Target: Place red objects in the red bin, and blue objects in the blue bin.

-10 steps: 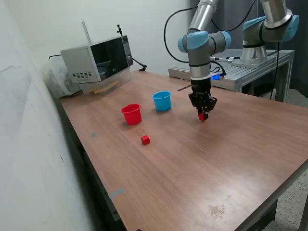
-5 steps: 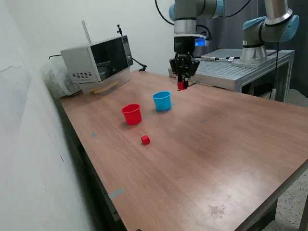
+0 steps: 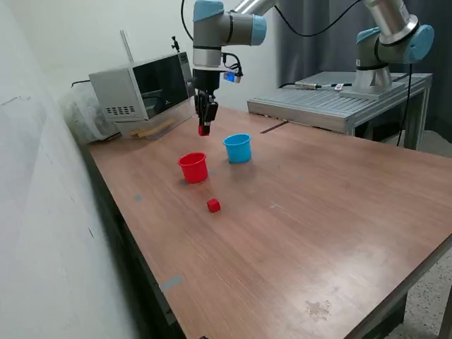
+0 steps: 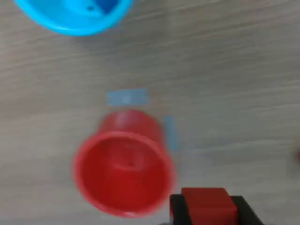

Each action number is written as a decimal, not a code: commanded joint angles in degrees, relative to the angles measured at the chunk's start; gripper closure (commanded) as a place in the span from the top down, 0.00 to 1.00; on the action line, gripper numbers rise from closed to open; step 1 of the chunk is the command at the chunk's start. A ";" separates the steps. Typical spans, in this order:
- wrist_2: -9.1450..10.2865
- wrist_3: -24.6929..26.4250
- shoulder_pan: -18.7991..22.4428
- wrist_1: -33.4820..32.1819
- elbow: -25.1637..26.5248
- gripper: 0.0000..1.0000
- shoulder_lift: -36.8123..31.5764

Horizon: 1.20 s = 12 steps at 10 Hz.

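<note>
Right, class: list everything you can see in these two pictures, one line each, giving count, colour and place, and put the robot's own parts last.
Red bin: one, red, on the table, to the exterior view's left of the blue bin; looks empty in the wrist view.
Blue bin: one, light blue, on the table; something dark blue inside.
Red cubes: two, red; one on the table in front of the red bin, one held in the gripper.
Microwave: one, grey, table's far corner.
Table: one, brown wood.
Metal bench: one, grey, behind the table.
Second arm: one, grey and blue, on the bench.
Gripper: one, black, above the table behind the red bin.
</note>
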 commanded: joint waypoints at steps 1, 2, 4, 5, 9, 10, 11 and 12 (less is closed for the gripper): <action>-0.45 0.01 -3.84 0.12 -1.41 0.00 3.72; -0.37 -0.07 -4.11 0.12 -1.42 0.00 3.90; 0.25 -0.07 -3.94 -0.67 -1.76 0.00 3.99; 0.95 -0.07 -3.68 -0.76 -3.07 0.00 5.03; 1.57 -0.07 -3.50 -2.25 -5.28 0.00 8.20; 1.48 -0.07 -3.50 -2.43 -6.33 0.00 8.91; 1.48 -0.07 -3.59 -2.43 -6.95 0.00 9.17; 1.48 -0.07 -3.68 -2.52 -6.78 0.00 9.26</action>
